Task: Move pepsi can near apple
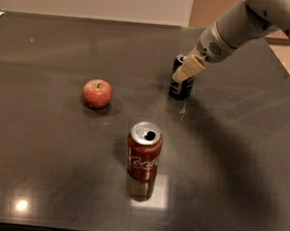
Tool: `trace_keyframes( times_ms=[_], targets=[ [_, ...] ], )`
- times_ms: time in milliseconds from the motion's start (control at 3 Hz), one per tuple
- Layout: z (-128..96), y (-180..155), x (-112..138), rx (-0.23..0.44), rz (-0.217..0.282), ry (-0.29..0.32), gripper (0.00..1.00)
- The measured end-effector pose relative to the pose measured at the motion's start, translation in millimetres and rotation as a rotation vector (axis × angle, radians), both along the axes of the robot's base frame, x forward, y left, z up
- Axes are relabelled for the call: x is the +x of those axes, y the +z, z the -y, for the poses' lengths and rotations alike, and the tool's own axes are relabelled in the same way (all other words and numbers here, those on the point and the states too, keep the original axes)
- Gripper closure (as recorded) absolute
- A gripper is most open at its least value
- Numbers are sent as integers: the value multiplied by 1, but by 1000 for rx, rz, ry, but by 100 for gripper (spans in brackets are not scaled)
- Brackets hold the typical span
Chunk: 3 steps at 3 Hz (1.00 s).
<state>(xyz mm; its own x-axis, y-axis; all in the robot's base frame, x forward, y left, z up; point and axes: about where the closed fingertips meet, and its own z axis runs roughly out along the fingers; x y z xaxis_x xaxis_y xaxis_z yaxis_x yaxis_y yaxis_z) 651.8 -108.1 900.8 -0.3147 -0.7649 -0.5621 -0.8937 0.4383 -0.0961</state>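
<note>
The gripper [182, 74] hangs against the upright pepsi can [180, 91] at the far right of the table [39, 179], whether it has hold impossible to tell, with the apple [97, 93] well apart toward the view's left, slightly nearer the camera.

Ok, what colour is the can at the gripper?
Dark blue, seen in the camera view: the pepsi can, with the gripper at its top.

White script on red-brown can [143, 158], not legible; end effector [181, 76] at pepsi can [181, 90]
</note>
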Motion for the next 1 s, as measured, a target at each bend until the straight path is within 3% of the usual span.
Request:
trace_keyframes(
  times_ms=[333,667,1000],
  targets=[
    [-5,5,-3,7,1,19,62],
    [-22,17,-13,18,8,84,85],
    [-49,29,-29,38,19,180,100]
  ],
)
